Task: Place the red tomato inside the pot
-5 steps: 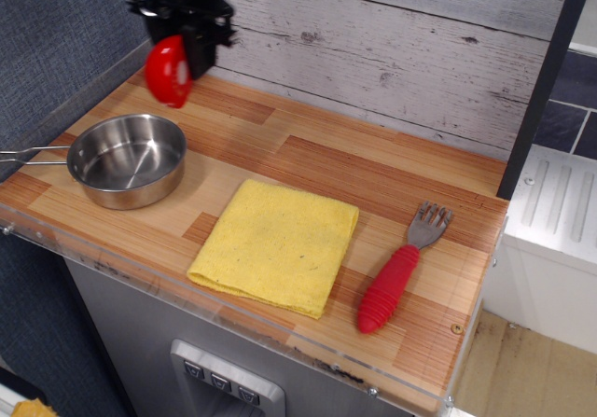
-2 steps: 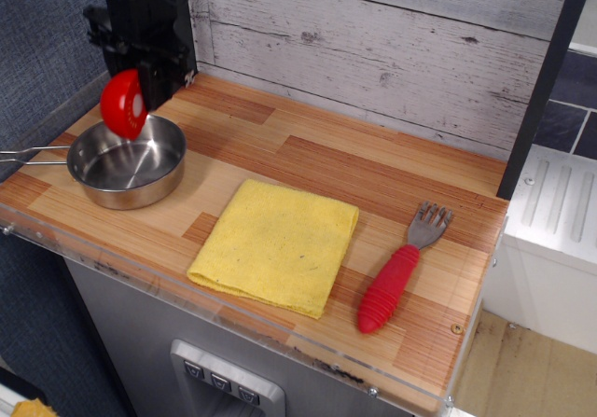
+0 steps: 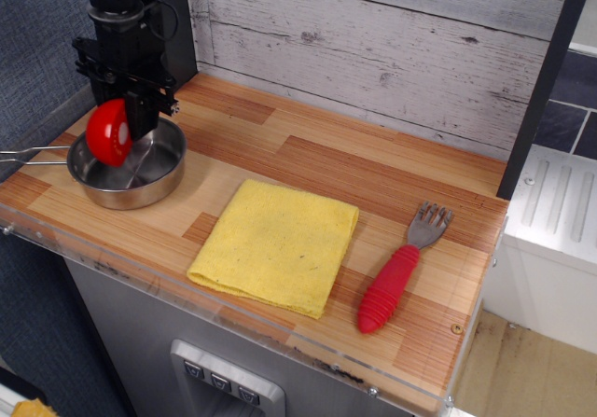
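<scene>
- Pincer (image 3: 119, 123), at the upper left of the frame, grips the red tomato (image 3: 108, 132) and holds it on edge, with the pale cut face turned toward the right of the picture.
- Compared with a second ago, the pincer has travelled leftward and downward: the tomato then hung above the worktop (image 3: 373, 174) beyond the far rim of the pot (image 3: 135, 179), and it now overlaps the pot's left half.
- Whether the tomato already touches the steel floor I cannot tell; from this angle it looks to hang low over the bowl, perhaps level with the rim.
- In my judgement the carrying stage is nearly done, and what remains is a short descent and letting go.
- Because the fruit sits toward the left side of the bowl, not its middle, a drop from here could clip the rim, near where the thin wire handle (image 3: 28, 154) runs out to the left edge of the frame.
- Further out, the yellow cloth (image 3: 277, 244) lies flat at the centre of the worktop and the red-handled fork (image 3: 401, 272) rests at the lower right, both well apart from the pot and unmoved.
</scene>
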You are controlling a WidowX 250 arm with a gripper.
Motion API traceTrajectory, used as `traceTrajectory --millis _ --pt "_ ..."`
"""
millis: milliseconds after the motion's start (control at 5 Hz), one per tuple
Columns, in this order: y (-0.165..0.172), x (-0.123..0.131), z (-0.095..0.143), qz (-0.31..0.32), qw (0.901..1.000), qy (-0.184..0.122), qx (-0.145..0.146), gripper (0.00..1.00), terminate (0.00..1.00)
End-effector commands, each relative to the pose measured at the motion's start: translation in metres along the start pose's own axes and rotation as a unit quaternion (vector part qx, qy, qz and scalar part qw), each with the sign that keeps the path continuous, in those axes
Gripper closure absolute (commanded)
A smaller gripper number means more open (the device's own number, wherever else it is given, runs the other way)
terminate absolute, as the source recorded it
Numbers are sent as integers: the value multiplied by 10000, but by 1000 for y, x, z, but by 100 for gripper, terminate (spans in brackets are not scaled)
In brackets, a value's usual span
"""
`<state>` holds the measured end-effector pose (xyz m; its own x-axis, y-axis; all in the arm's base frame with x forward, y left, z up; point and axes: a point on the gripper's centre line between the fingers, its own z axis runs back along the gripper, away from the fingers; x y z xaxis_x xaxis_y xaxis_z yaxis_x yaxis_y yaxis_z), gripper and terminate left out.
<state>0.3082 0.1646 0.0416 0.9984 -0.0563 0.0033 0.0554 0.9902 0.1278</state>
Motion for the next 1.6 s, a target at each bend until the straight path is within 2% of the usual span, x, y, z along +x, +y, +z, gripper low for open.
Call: traceTrajectory --millis 0,200,400,600,800,1000,1200,1400 --pt "2 -4 0 -37 9998 186 43 100 0" --pt "4 -5 0 53 9997 247 -2 0 0" --pt "3 -6 4 65 9997 217 39 0 0" --pt "-2 -8 30 66 9998 -98 164 0 0" --pt "-21 -13 83 66 9983 -578 97 0 0" --pt "-39 -18 126 92 9978 -641 -117 0 0" --pt "-59 -18 137 131 9970 -522 -564 0 0" --pt "-76 -15 134 -25 9958 -375 -839 0 0"
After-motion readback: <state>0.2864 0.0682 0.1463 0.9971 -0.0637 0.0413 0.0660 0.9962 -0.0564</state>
